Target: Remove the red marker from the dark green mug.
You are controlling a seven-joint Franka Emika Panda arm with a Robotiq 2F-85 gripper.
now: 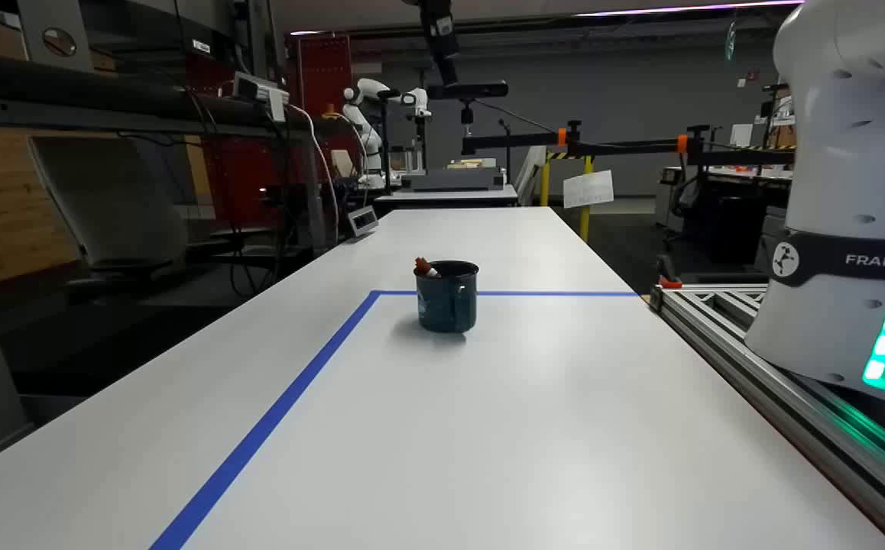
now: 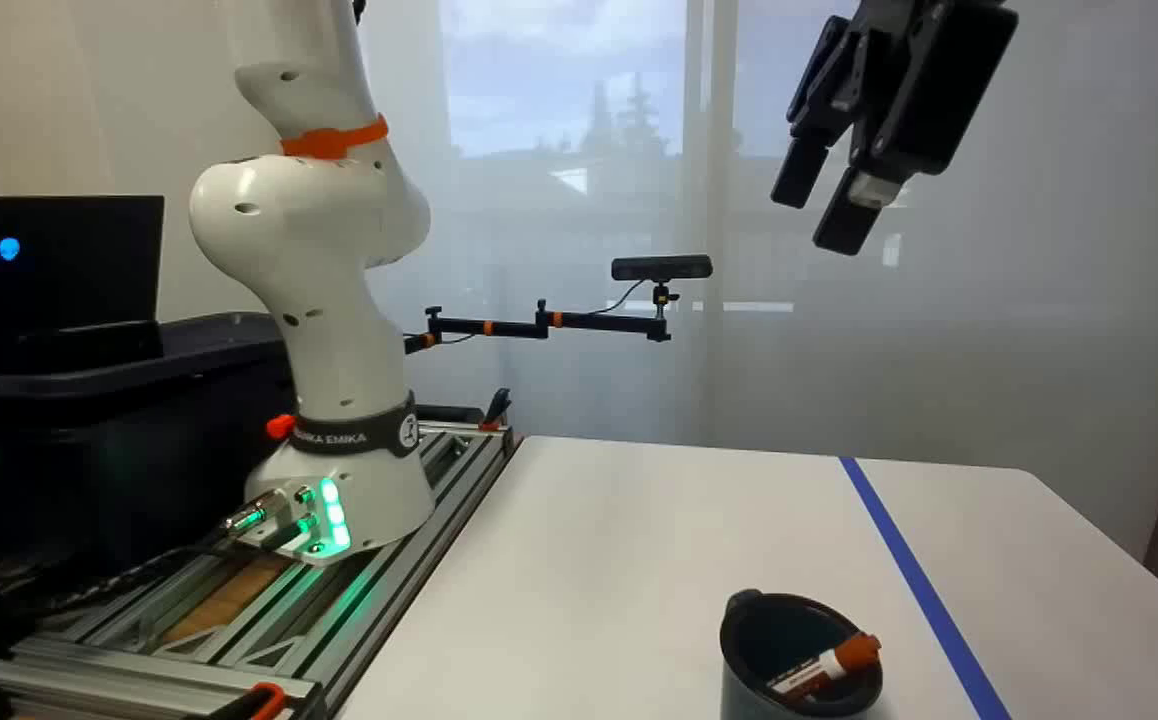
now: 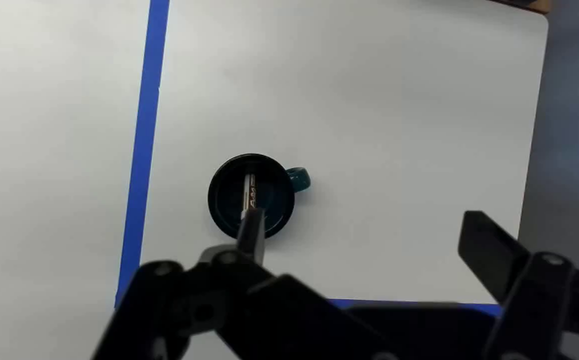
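Inside one mug [image 1: 442,305] leans one red marker [image 2: 826,666].

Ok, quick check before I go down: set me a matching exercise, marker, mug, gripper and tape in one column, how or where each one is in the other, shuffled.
Things
1. marker
2. mug
3. gripper
4. tape

States
A. open, up in the air
B. blue, flat on the table
C. dark green, standing upright
D. tilted, one end poking out

Pairs: 1-D; 2-C; 3-A; 4-B
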